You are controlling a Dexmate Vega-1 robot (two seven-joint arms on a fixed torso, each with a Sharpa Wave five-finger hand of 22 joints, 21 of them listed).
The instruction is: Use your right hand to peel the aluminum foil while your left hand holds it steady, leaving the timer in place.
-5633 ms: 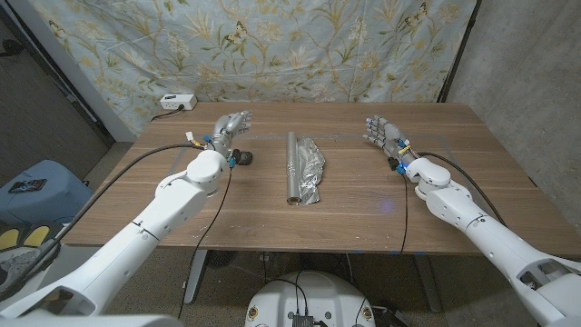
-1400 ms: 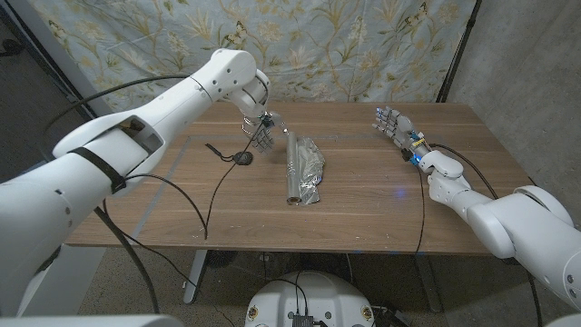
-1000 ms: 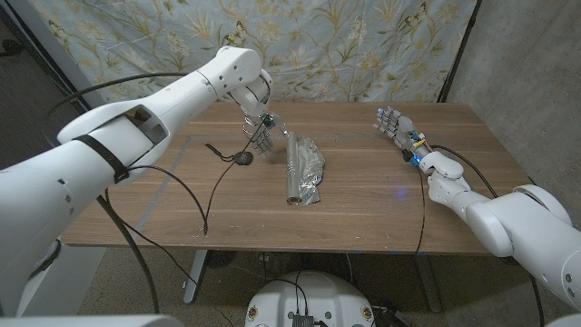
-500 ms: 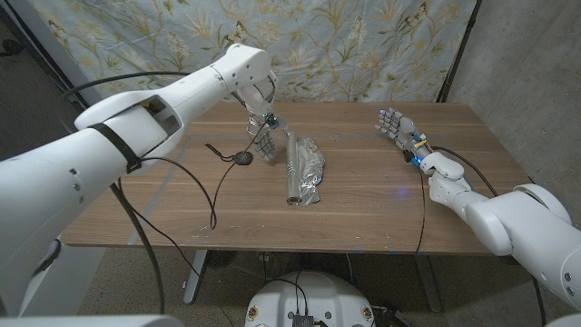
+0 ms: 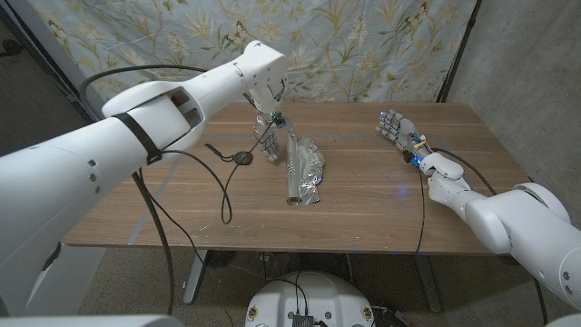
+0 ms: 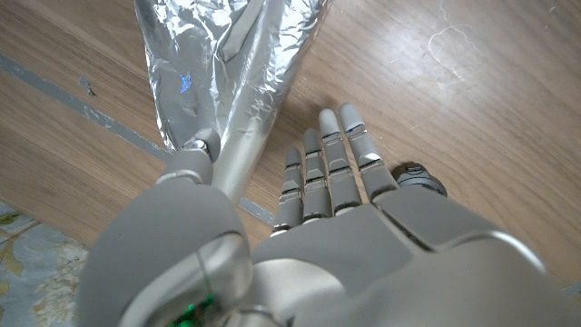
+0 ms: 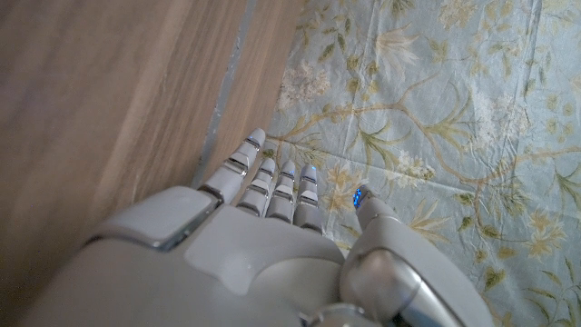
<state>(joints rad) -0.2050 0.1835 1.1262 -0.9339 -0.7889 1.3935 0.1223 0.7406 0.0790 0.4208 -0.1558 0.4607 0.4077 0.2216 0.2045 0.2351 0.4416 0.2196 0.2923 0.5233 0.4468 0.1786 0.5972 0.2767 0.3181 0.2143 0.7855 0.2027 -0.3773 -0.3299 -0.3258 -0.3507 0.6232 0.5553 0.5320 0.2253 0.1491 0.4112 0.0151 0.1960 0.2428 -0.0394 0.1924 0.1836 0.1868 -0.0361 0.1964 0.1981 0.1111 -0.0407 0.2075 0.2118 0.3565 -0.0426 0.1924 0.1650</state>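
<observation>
The wooden bench (image 5: 363, 195) spans the head view, with a floral cloth backdrop (image 5: 345, 45) hanging behind its far edge. The left arm (image 5: 136, 127) sweeps in large from the near left corner, bends high above the bench and drops its forearm steeply toward the middle. The right arm (image 5: 508, 222) comes in from the near right corner and lies low along the bench's right side.

The aluminum foil roll (image 5: 295, 168) lies lengthwise near the bench's middle, with a crumpled loose sheet (image 5: 311, 163) spread to the side away from the left hand. The left hand (image 5: 267, 143) hangs fingers-down just beside the roll's far end, on the roll's left. In the left wrist view this hand (image 6: 336, 218) has its fingers (image 6: 331, 173) straight and pressed side by side, holding nothing, their tips above bare wood, while the thumb (image 6: 195, 159) reaches out toward the foil roll (image 6: 250, 136) and lies against or just over it; whether it touches cannot be told.

The right hand (image 5: 393, 125) is well apart from the foil, near the bench's far right edge, fingers extended and empty. The right wrist view shows that hand (image 7: 263, 218) with fingers straight, lightly fanned, pointing toward the backdrop past the bench edge.

A small black disc-shaped object (image 5: 243, 158) on a cable lies on the bench just left of the left hand.
</observation>
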